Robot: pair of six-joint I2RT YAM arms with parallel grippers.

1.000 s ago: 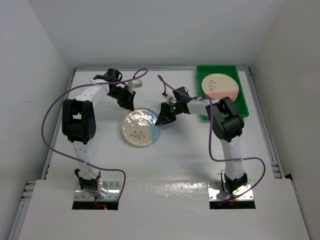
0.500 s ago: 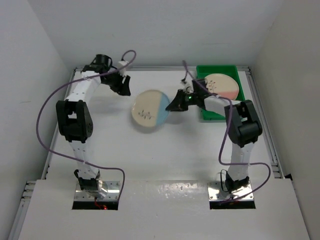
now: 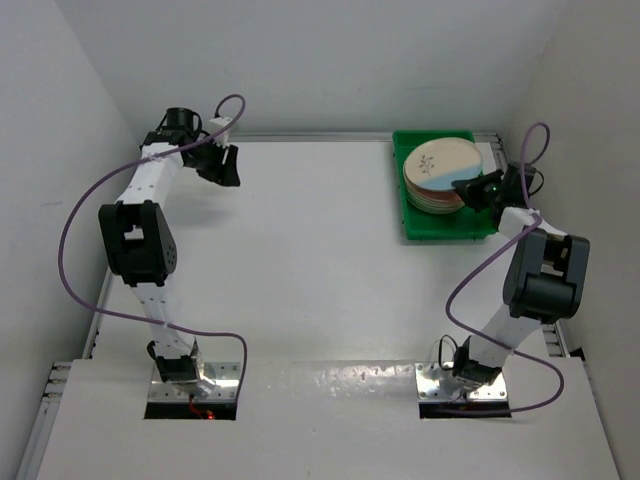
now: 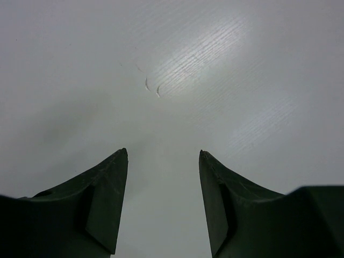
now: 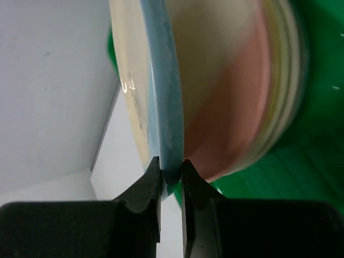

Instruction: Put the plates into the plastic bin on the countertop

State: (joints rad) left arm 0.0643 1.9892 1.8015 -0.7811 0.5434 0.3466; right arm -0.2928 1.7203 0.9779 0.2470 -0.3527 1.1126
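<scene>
A stack of cream plates [image 3: 432,196] sits in the green plastic bin [image 3: 420,228] at the back right of the white countertop [image 3: 300,270]. Above the stack is a plate with a blue segment [image 3: 444,162], its rim pinched by my right gripper [image 3: 482,187]. In the right wrist view that blue rim [image 5: 166,123] is clamped between the fingers [image 5: 145,185] of the right gripper [image 5: 171,167], with a pink plate [image 5: 226,113] of the stack just behind it. My left gripper [image 3: 226,172] hangs open at the back left, holding nothing; in the left wrist view the left gripper [image 4: 163,155] shows only bare countertop [image 4: 172,80] between its fingers.
White walls close in the back and both sides. A purple cable [image 3: 75,250] loops off the left arm, another purple cable [image 3: 470,290] off the right. The bin [image 5: 301,177] floor shows green beside the stack.
My right gripper carried the blue-segment plate from the middle of the countertop to over the stack in the bin. The left gripper drew back to the far left corner and opened.
</scene>
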